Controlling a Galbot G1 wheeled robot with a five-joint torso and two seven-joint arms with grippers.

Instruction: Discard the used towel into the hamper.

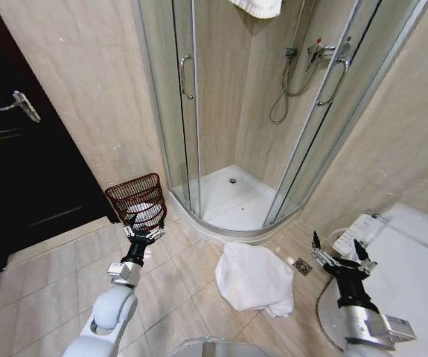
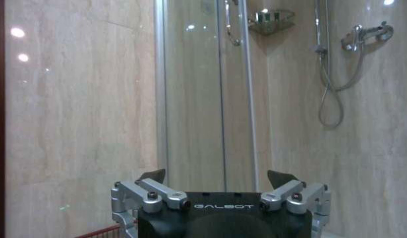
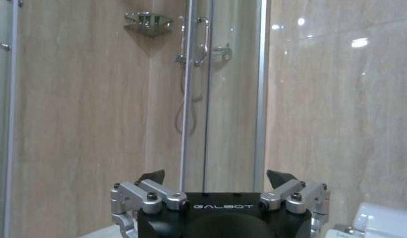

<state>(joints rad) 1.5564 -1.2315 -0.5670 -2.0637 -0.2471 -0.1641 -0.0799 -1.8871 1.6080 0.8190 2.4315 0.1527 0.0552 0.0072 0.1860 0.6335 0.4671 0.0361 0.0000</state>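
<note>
1. Nearest us, our left gripper [image 1: 144,227] is raised at about 10 o'clock, jaws spread wide and holding nothing; it hovers just in front of the hamper [image 1: 124,195].
2. Our right gripper [image 1: 340,256] sits at about 3 o'clock near the toilet [image 1: 414,260], jaws also wide and empty.
3. Between the arms, at 12 o'clock, the towel [image 1: 252,277] lies crumpled on the floor tiles, just outside the shower [image 1: 232,195] curb. Its long axis seems to run from 11 o'clock to 5 o'clock, with a loose corner trailing toward 5.
4. The hamper stands upright at 10 o'clock beside the door [image 1: 20,149], mouth up, with something white already inside.
5. Risks, as we judge them: a pinch on one thin fold could let the towel sag, drag on the tiles or slip free; the hamper looks light, so a bump from the left gripper or a hanging towel could tip it; a hanging edge may catch on the rim.
</note>
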